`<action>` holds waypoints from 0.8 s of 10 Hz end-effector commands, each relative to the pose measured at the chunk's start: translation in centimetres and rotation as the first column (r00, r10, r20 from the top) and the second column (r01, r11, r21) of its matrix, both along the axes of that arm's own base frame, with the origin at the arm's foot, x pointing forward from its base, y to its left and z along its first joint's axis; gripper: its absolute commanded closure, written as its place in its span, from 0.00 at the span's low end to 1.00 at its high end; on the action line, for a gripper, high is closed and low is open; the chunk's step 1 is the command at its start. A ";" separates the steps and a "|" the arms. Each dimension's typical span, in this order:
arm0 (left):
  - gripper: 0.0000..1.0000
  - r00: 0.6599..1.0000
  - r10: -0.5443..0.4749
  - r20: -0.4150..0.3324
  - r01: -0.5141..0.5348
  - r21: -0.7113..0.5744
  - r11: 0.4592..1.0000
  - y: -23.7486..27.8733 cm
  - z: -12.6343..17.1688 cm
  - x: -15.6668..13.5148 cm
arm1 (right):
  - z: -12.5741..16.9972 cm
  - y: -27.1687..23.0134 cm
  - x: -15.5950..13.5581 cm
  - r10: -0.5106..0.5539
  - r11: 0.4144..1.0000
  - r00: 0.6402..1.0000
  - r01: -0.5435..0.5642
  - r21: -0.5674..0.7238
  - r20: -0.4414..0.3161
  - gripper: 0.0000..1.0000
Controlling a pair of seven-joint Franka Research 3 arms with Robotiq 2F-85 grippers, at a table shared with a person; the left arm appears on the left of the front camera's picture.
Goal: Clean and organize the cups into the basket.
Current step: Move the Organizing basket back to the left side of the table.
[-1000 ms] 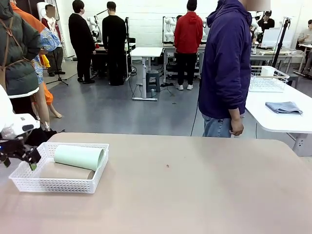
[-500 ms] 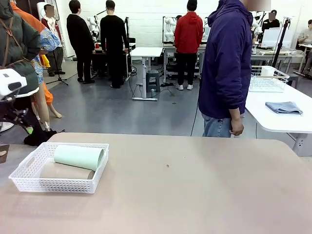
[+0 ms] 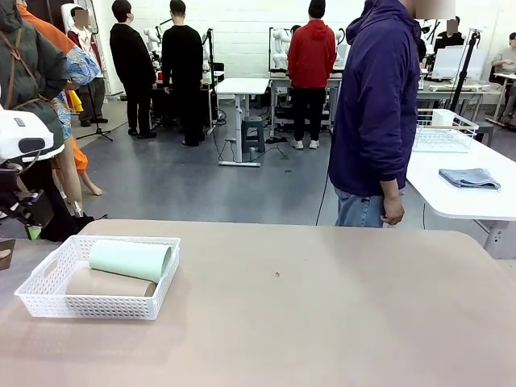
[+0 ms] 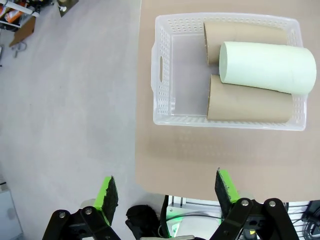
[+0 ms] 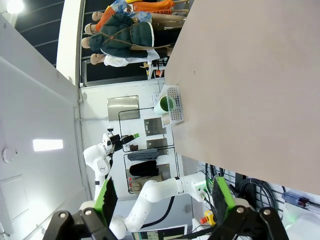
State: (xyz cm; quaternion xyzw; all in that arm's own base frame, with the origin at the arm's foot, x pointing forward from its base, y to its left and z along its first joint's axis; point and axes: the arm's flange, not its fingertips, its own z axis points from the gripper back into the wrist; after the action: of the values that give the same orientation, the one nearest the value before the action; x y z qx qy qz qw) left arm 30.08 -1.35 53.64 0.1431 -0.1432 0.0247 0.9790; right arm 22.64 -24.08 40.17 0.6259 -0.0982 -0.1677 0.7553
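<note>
Both claws, left claw (image 4: 167, 189) and right claw (image 5: 162, 196), gape empty; ahead of the left, three cups (image 4: 267, 67) lie in the basket (image 4: 162, 67).

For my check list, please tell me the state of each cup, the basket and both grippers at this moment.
Pale mint green matte cup: lying on its side, on top of the two beige ones.
Two beige-tan matte cups: lying side by side in the basket.
White perforated plastic basket: on the table, holding three cups.
Left gripper: fingers open, empty.
Right gripper: fingers open, empty.
</note>
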 end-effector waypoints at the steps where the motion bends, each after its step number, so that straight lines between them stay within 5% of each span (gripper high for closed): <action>1: 0.00 1.000 0.006 0.000 -0.006 -0.047 0.999 2.1 0.1 0.4 | 0.0 0.3 -0.4 -0.002 1.000 1.000 0.002 -0.002 -0.021 0.00; 4: 0.00 1.000 0.016 -0.003 -0.017 -0.038 0.999 1.4 0.0 0.1 | 0.0 0.3 -0.4 -0.002 1.000 1.000 0.002 -0.002 -0.021 0.00; 5: 0.00 0.990 -0.088 -0.111 0.053 -0.283 0.958 5.2 0.9 0.3 | 0.0 0.3 -0.4 -0.002 1.000 1.000 0.002 -0.002 -0.021 0.00; 7: 0.00 0.968 -0.201 -0.151 0.051 -0.666 0.744 12.6 1.4 -0.7 | 0.0 0.3 -0.4 -0.002 1.000 1.000 0.002 -0.002 -0.021 0.00; 8: 0.00 0.968 -0.224 -0.114 0.075 -0.719 0.690 16.2 1.5 -0.3 | 0.0 0.3 -0.4 -0.002 1.000 1.000 0.002 -0.002 -0.021 0.00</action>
State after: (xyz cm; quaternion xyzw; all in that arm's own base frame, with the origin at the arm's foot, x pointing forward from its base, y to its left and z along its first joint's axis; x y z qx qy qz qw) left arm 28.76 12.02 53.68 -0.1584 -0.0924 -0.0115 0.9830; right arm 22.59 -24.11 40.14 0.6260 -0.0986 -0.1685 0.7550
